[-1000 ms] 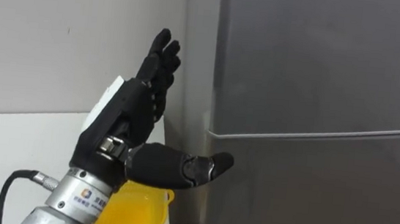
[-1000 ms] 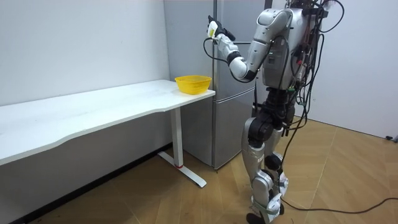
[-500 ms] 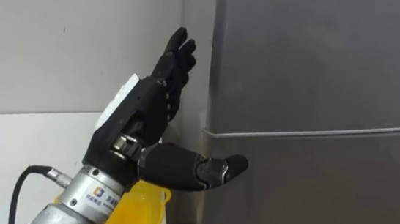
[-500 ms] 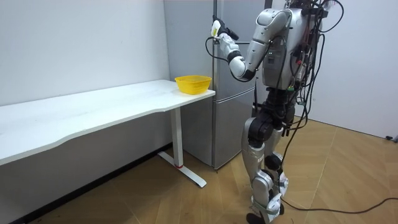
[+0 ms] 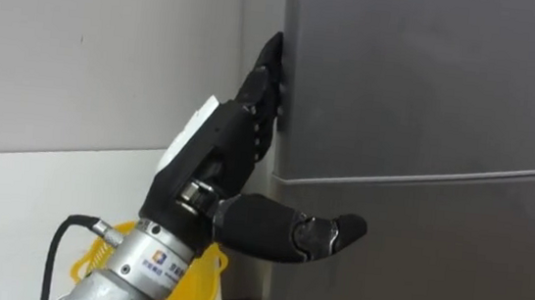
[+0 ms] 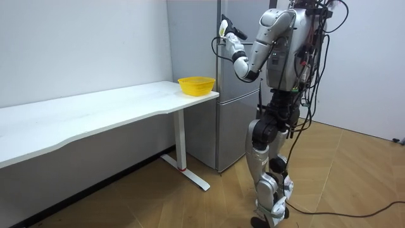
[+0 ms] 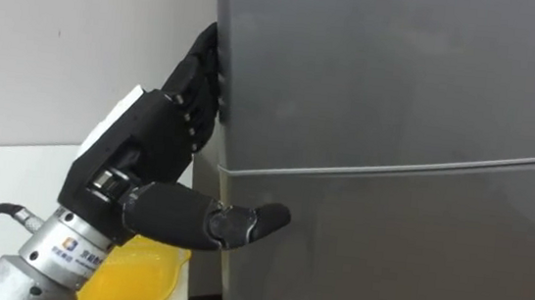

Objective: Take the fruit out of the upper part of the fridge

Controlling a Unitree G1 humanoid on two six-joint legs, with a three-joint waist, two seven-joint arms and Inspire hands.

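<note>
The grey fridge stands right in front of me with both doors shut; a thin seam separates the upper door from the lower door. My left hand is raised at the upper door's left edge. Its straight fingers lie against that edge, and the thumb reaches across the front just below the seam. The hand is open and holds nothing. In the room view I stand upright before the fridge with the left hand up at the upper door's left edge.
A yellow bowl sits on the end of the white table, close to the fridge's left side and below my arm. A white wall runs behind the table. Wooden floor lies open on the room view's right.
My left hand has moved to the right, from beside the wall to the upper door's left edge. The fridge doors and the bowl have stayed in place.
</note>
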